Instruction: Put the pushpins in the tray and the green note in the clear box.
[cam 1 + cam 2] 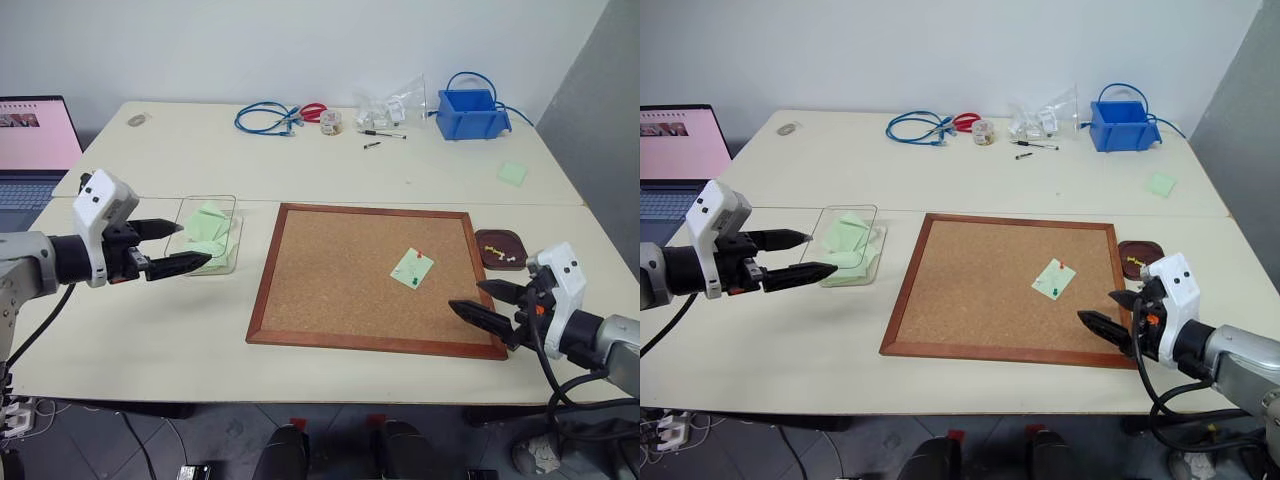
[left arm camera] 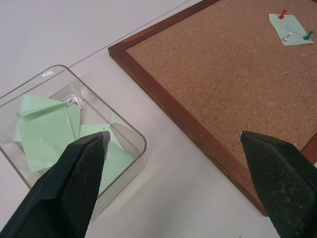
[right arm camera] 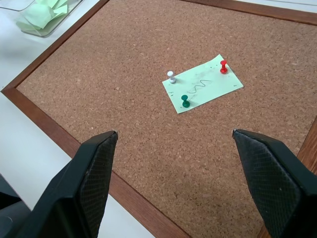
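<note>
The green note (image 3: pixel 203 85) lies on the cork board (image 1: pixel 340 290), right of its middle. Three pushpins pin it: a red one (image 3: pixel 224 66), a white one (image 3: pixel 171 76) and a green one (image 3: pixel 185 101). The dark brown tray (image 1: pixel 500 249) sits just off the board's right edge with a few pale pins in it. The clear box (image 1: pixel 210 235) stands left of the board and holds several pale green slips. My left gripper (image 1: pixel 196 243) hovers open beside the box, holding nothing. My right gripper (image 1: pixel 466 295) is open over the board's near right corner, short of the note.
A blue bin (image 1: pixel 471 112), blue cables (image 1: pixel 265 118), a tape roll (image 1: pixel 331 122) and small clutter line the far edge of the table. A loose green slip (image 1: pixel 512 173) lies at the far right. A laptop (image 1: pixel 30 150) stands at the far left.
</note>
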Controlling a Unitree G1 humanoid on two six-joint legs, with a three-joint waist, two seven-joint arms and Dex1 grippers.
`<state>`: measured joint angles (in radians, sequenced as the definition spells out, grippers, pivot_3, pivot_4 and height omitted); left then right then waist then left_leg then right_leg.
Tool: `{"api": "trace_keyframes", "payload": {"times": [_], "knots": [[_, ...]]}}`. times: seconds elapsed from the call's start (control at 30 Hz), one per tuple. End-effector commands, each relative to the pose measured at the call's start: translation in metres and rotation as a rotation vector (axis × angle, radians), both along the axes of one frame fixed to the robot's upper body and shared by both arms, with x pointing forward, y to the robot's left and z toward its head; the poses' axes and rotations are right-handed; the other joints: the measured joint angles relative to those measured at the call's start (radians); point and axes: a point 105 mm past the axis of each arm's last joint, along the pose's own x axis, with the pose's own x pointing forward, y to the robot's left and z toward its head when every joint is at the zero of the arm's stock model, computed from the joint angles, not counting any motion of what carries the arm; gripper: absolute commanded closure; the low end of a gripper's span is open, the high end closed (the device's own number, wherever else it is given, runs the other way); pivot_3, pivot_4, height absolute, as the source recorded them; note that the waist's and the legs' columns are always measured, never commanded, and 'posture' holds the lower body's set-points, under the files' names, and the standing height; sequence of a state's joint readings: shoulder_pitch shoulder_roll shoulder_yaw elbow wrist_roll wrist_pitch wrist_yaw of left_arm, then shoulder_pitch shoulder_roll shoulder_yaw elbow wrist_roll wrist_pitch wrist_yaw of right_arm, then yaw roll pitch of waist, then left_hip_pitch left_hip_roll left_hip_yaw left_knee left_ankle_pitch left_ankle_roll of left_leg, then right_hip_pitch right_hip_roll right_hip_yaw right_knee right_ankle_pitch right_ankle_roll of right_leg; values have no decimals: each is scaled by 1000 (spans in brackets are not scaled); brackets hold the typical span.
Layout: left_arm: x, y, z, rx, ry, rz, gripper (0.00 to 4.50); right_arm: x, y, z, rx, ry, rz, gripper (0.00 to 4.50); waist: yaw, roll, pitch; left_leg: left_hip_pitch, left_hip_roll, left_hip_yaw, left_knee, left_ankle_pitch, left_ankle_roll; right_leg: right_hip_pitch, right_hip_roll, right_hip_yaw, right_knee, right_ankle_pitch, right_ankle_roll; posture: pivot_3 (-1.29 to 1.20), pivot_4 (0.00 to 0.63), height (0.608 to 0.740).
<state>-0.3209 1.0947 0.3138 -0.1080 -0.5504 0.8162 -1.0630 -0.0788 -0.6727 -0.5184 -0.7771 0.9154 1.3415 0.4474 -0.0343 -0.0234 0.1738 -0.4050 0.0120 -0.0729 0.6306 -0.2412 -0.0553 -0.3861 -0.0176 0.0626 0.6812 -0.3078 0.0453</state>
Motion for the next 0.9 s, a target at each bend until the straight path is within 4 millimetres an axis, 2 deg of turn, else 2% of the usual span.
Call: {"api": "trace_keyframes", "payload": {"times": [0.03, 0.33, 0.5, 0.6, 0.77, 0.87, 0.9], "knots": [[2, -1, 12, 17, -52, -15, 47, 2, -7, 9, -29, -56, -43, 576, 0, 0, 0, 0, 0, 0, 0, 0, 0, 0, 0, 0, 0, 0, 0, 0, 150, 740], [5, 2, 11, 36, -68, -13, 47, 5, -29, 11, -114, -81, -131, 576, 1, 0, 0, 0, 0, 0, 0, 0, 0, 0, 0, 0, 0, 0, 0, 0, 150, 740], [8, -2, 11, 32, -79, -30, 47, 8, -48, 16, -174, -125, -233, 576, 1, 0, 0, 0, 0, 0, 0, 0, 0, 0, 0, 0, 0, 0, 0, 0, 150, 740], [11, -7, 9, 47, -88, -54, 47, 8, -49, 16, -168, -130, -240, 576, 2, -1, 0, 0, 0, 0, 0, 0, 0, 0, 0, 0, 0, 0, 0, 0, 150, 740], [19, -32, 12, 19, -112, -149, 47, 9, -41, 17, -132, -150, -233, 576, 2, -1, 0, 0, 0, 0, 1, 0, 0, 1, 0, 0, 1, 0, 0, 0, 150, 740], [25, -60, 10, -21, -131, -229, 47, 10, -31, 12, -131, -159, -221, 576, 2, -1, 0, 0, 0, 0, 1, 0, 0, 1, 0, 0, 1, 0, 0, 0, 150, 740], [29, -73, 9, -46, -144, -257, 221, 11, -26, 11, -124, -166, -212, 576, 2, -1, 0, 0, -1, 0, 1, 0, 0, 1, 0, 0, 1, 0, 0, 0, 150, 740]]}}
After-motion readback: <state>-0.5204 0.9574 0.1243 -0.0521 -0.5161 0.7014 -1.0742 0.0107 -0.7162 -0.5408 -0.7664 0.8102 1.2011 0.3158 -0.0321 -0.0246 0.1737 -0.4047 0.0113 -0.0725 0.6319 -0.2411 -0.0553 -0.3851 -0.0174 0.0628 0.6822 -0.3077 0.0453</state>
